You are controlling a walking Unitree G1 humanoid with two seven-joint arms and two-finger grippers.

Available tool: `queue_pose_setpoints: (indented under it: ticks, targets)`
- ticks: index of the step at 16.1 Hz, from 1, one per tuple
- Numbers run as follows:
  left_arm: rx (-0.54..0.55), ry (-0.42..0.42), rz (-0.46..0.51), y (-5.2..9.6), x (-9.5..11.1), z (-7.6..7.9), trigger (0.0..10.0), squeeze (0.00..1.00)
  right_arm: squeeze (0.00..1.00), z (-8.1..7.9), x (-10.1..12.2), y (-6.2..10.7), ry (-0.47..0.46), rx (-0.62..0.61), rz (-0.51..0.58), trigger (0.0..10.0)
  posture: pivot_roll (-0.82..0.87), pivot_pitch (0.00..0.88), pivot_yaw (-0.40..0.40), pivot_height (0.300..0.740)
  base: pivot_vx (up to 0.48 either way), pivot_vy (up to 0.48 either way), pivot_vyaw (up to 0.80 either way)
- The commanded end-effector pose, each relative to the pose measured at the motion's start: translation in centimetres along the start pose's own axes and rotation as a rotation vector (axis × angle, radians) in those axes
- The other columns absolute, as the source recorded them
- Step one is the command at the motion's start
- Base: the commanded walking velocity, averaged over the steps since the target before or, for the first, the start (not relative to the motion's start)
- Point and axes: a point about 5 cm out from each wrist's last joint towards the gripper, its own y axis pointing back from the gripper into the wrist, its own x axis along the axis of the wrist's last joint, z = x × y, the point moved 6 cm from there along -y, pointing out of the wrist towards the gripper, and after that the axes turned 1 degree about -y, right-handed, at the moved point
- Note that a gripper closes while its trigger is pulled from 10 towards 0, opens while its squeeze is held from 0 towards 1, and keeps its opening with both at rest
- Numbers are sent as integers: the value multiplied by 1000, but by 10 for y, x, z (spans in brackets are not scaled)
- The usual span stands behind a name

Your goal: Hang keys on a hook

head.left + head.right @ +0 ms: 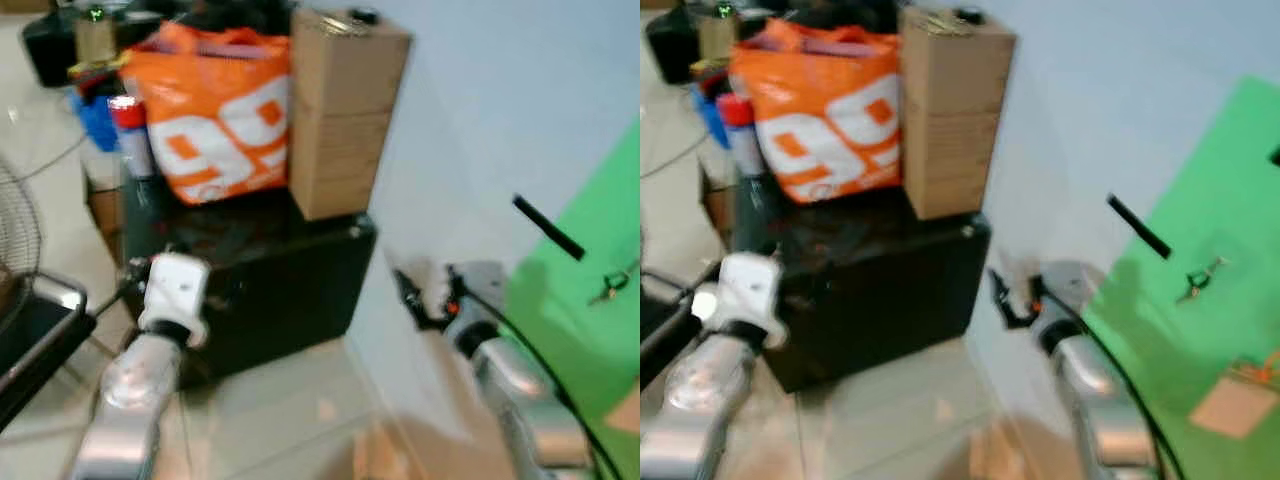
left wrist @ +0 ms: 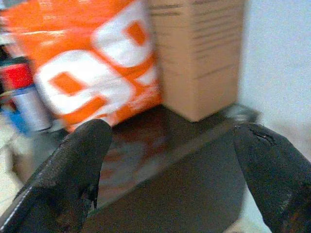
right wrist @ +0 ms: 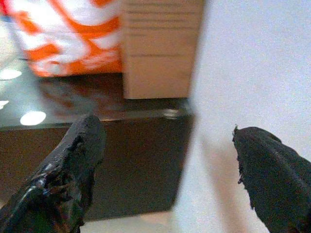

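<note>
both silver arms sit closest to the head camera, low in the frame. the right gripper [image 1: 425, 300] is raised near the pale wall [image 1: 480, 110], and its two black fingers [image 3: 73, 160] stand wide apart with nothing between them. the left gripper [image 2: 170, 170] is also spread open and empty, facing the black cabinet [image 1: 280, 290].

task object: the keys [image 1: 612, 285] already hang against the green panel [image 1: 590, 300] on the wall, to the robot's right, well apart from both grippers. they appear as a small metallic cluster; the hook itself is too small and blurred to confirm. a black bar [image 1: 547, 227] projects from the wall just above and to the left of the keys.

handling judgement: the keys are likely light, rigid metal on a loose ring, so they will swing and slip between smooth pads. if they must be re-seated, the best hold is probably across the ring or the flat of a key head, pinched firmly, with the ring opening left free for the hook.

task status, as a judgement: the hanging step looks complete, and the right gripper is clear of the panel.

surroundings: on top of the black cabinet stand a cardboard box [image 1: 340, 110] against the wall and an orange and white bag [image 1: 215, 110] beside it. a red-capped can [image 1: 130, 135] stands just left of the bag. a tan patch [image 1: 1235, 405] sits lower on the green panel. the floor [image 1: 280, 420] is pale tile. the head views are motion-blurred.
</note>
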Motion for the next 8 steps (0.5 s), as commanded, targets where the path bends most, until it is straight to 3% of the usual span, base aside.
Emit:
queue_pose_setpoints:
  ticks: [1, 6, 8]
  targets:
    - [8, -20, 4, 0, 3, -6, 10000, 0, 1000, 0, 2, -1, 4, 2, 5, 10000, -42, 0, -52, 740, 364, 0, 0]
    - [-10, -28, -1, 1, 1, -3, 10000, 0, 1000, -1, 2, 1, 5, 30, 10, 10000, -40, 0, -34, 740, 365, 0, 0]
    - [-37, -40, 3, 1, 3, -5, 10000, 0, 1000, -9, -2, 1, 8, 62, 1, 10000, -36, 0, 5, 740, 364, 0, 800]
